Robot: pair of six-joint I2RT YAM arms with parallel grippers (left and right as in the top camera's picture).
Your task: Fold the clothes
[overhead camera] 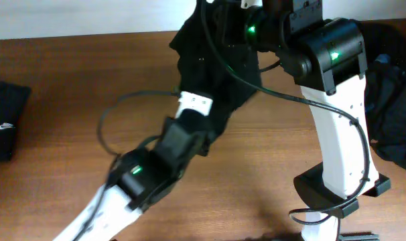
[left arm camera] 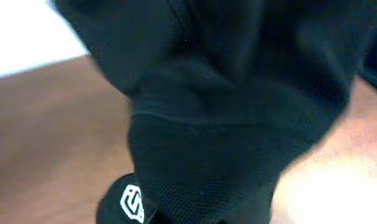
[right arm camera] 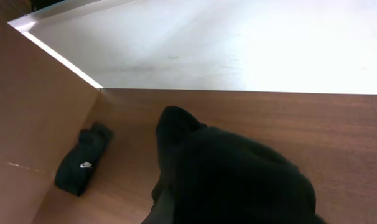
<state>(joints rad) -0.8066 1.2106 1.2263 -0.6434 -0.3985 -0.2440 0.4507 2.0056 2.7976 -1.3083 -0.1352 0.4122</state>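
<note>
Jaws on both arms are buried in black cloth, and both pairs are pinching it. Overhead, the shirt [overhead camera: 216, 60] hangs bunched between the two arms over the back middle of the worktop [overhead camera: 69, 80]. It seems to be raised at two spots so it can be spread flat for folding. A folded shirt [overhead camera: 2, 127] lies well apart at the left edge, and a dark pile [overhead camera: 397, 100] sits at the right. Only overhead shows both arms and the pile. The left wrist view is mostly fabric and a hem seam. The right wrist view looks past the cloth to the folded shirt.
</note>
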